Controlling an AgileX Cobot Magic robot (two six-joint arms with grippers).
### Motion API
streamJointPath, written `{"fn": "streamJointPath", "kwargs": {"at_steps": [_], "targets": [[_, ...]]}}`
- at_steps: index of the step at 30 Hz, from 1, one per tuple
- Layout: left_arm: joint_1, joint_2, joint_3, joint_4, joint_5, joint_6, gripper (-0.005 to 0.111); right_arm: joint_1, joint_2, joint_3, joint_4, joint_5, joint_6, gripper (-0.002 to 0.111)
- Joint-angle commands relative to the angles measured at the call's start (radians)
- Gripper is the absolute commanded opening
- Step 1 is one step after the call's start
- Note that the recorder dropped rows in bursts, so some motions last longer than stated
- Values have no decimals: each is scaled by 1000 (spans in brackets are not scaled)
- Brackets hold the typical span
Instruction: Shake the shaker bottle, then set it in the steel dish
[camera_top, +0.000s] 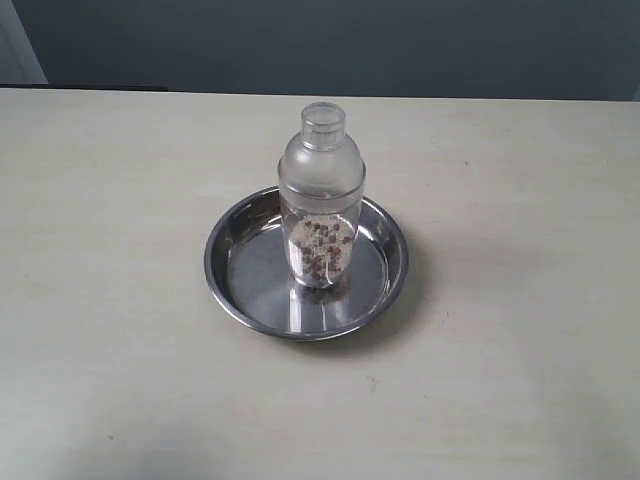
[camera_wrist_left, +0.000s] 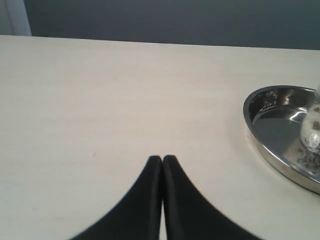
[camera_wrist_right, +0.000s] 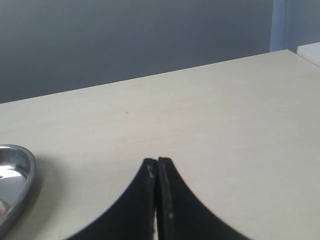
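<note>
The shaker bottle (camera_top: 321, 195) stands upright inside the steel dish (camera_top: 240, 240) at the middle of the table, brown granules showing through its wall. No arm shows in the exterior view. In the left wrist view my left gripper (camera_wrist_left: 162, 158) is shut with nothing in it, well away from the steel dish (camera_wrist_left: 272, 107); the bottle's lower wall (camera_wrist_left: 313, 127) shows at the frame edge. My right gripper (camera_wrist_right: 157, 161) is also shut and empty, with only the rim of the steel dish (camera_wrist_right: 27, 172) in its view.
The pale wooden table (camera_top: 120, 380) spreads on all sides of the dish. A dark grey wall (camera_top: 330, 45) runs behind its far edge.
</note>
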Motion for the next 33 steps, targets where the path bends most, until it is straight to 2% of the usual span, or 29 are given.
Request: {"fn": "streamJointPath", "kwargs": {"at_steps": [1,4,8,10,33], "targets": [[1,-6,4,-13,-8,-8,1,-4,-5,1,-1,-8,-3,-1],[1,-6,4,-13,-34,-8,1,-4,-5,1,-1,-8,-3,-1],[1,-6,4,-13,-161,-8,1,-4,-5,1,-1,-8,-3,-1],[1,-6,4,-13,-178,-8,1,-4,-5,1,-1,-8,-3,-1],[1,-6,4,2,-177,-6,1,-4,-5,1,-1,-8,-3,-1]]}}
